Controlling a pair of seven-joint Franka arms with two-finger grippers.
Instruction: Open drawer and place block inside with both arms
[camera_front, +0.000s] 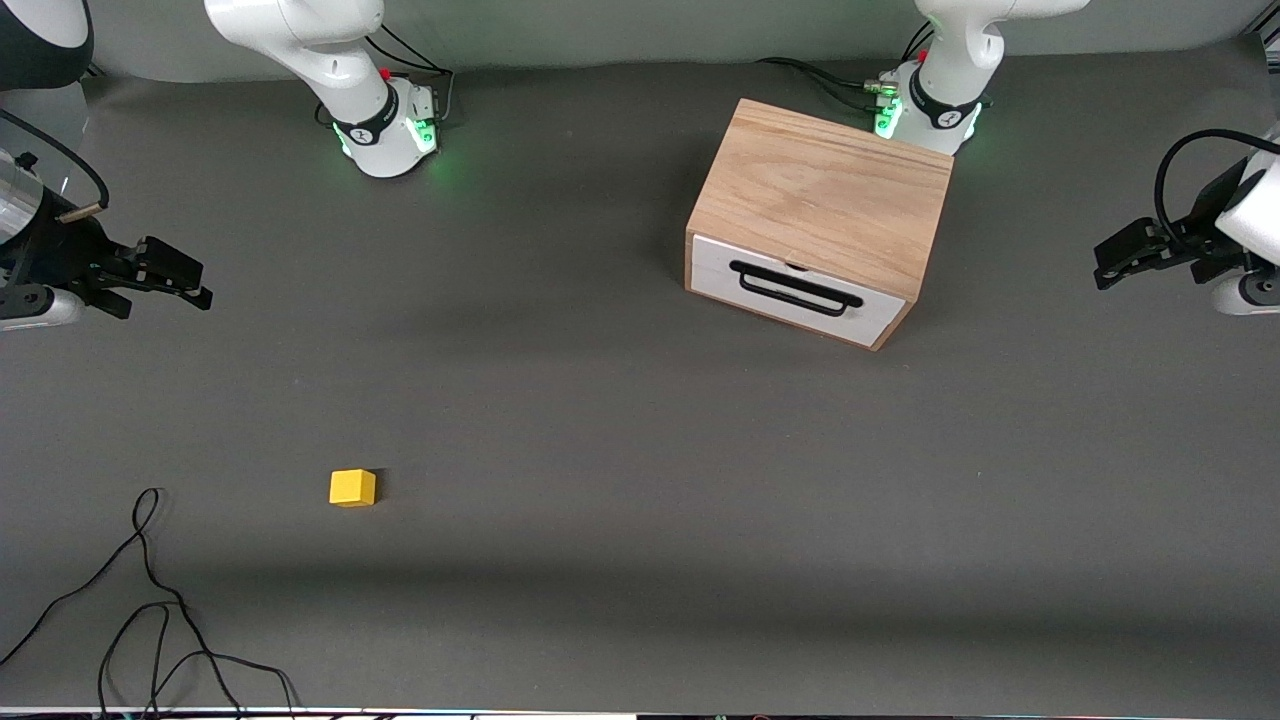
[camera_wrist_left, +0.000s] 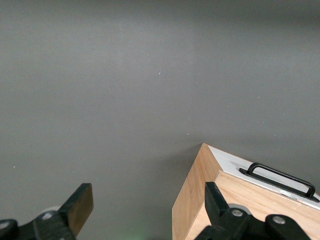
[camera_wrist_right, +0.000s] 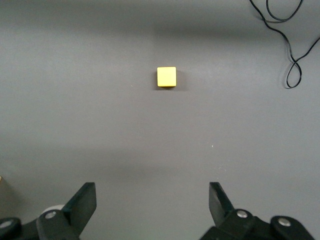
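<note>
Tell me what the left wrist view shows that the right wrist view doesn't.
Only the left wrist view shows the light oak box with its white-fronted drawer, shut, and the long black bar handle; the left tool hangs open over the table beside the box.

Only the right wrist view shows the small bright yellow cube and a loose black cable on the table, with the right tool open above them.

Both share the bare dark grey table and a pair of spread black fingers holding nothing.
</note>
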